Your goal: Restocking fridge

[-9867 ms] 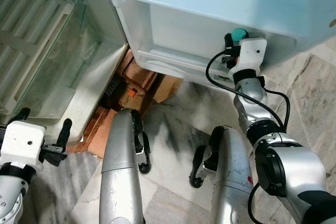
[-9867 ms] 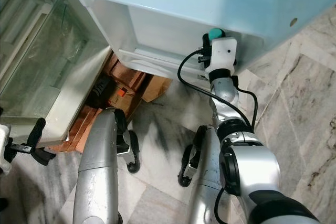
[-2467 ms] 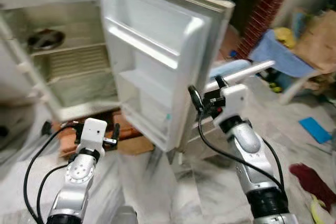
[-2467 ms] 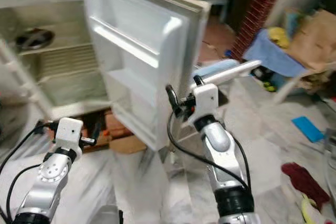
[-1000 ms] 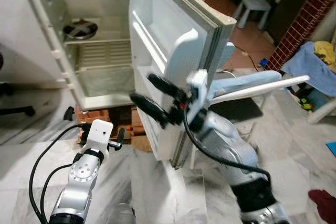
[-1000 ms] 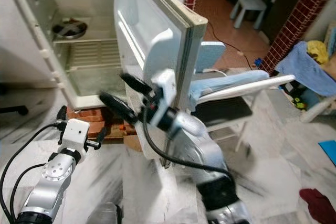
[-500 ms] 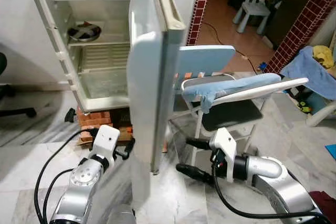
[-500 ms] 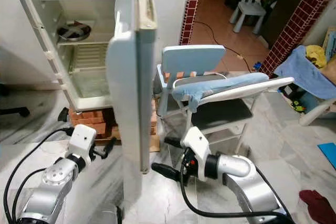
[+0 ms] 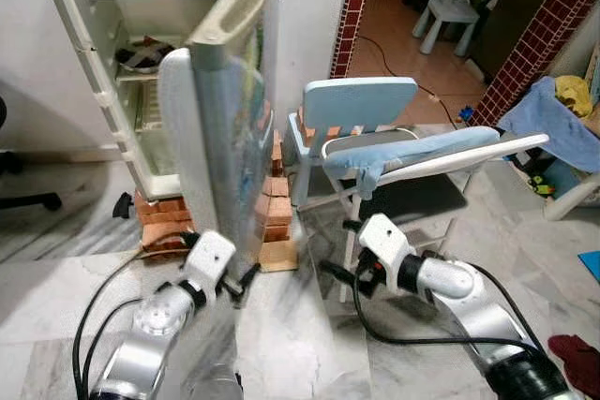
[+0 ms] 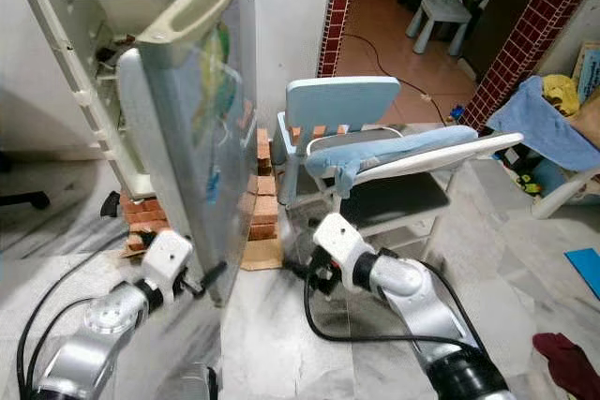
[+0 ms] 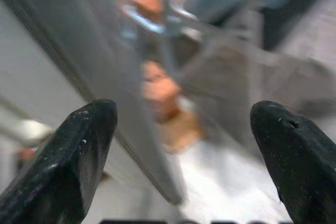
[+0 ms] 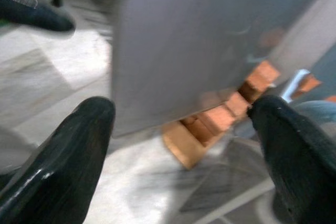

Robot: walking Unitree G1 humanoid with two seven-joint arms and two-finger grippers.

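The white fridge [image 9: 103, 91] stands at the back left with its cabinet still showing a metal dish [image 9: 142, 51] on a shelf. Its door [image 9: 223, 138] hangs partly swung round, grey outer face toward me. My left gripper [image 9: 239, 283] is open just below the door's lower corner; in the left wrist view the black fingers [image 11: 79, 145] spread wide around the door's edge [image 11: 131, 145]. My right gripper [image 9: 339, 248] is open, low to the right of the door. In the right wrist view it [image 12: 184, 129] faces the grey door panel [image 12: 199, 51].
Stacked bricks [image 9: 272, 203] prop the fridge. A light blue chair [image 9: 361, 105] and a white folding frame with a blue cloth [image 9: 422, 152] stand close on the right. An office chair base [image 9: 23, 201] is at the left. Clothes [image 9: 558, 114] lie at far right.
The door has swung from edge-on to showing its outer face, moving toward the cabinet. My right gripper has risen a lot; my left gripper has shifted right under the door.
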